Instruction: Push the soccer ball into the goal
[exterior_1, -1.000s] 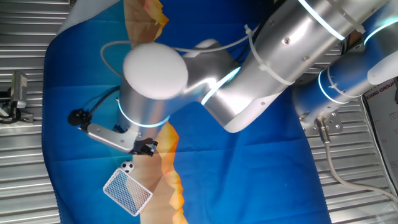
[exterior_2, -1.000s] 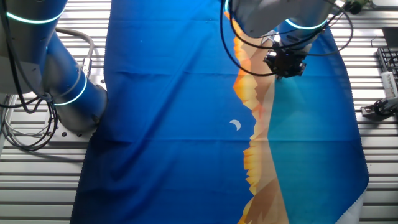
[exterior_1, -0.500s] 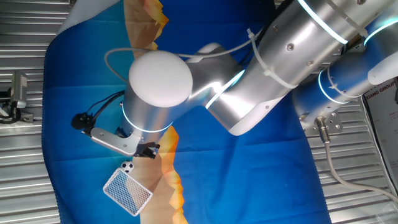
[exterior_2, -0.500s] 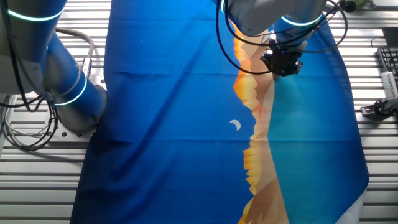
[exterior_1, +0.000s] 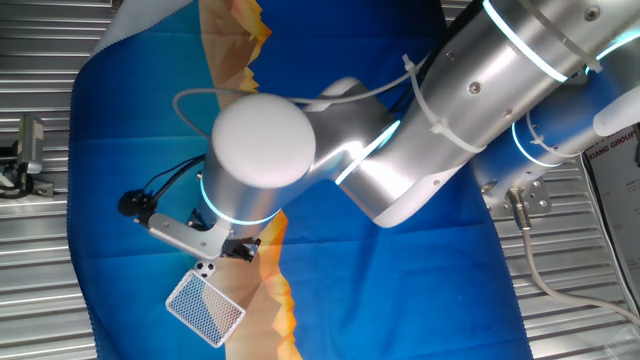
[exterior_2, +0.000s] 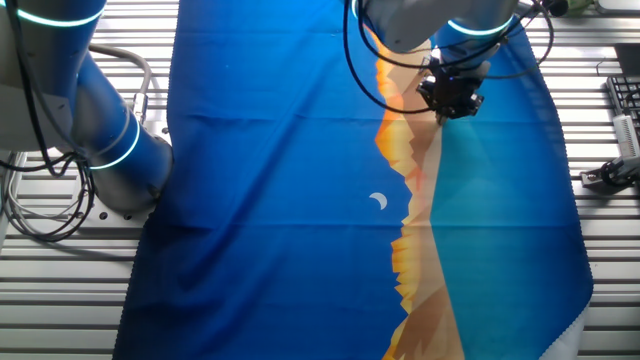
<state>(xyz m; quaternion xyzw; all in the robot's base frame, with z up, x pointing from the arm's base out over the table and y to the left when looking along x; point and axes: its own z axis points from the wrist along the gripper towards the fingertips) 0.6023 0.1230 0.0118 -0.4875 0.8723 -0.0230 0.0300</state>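
The gripper is seen low over the blue printed cloth, just above the goal's upper edge; its jaws are closed. The soccer ball is found just beside the fingertips, touching the top rim of the goal. The goal's mesh is shown tilted; the ball is not seen inside it.

In the other fixed view the gripper is seen by the cloth's orange band; ball and goal are hidden there.

The soccer ball sits touching the goal, with the claw just beside it.
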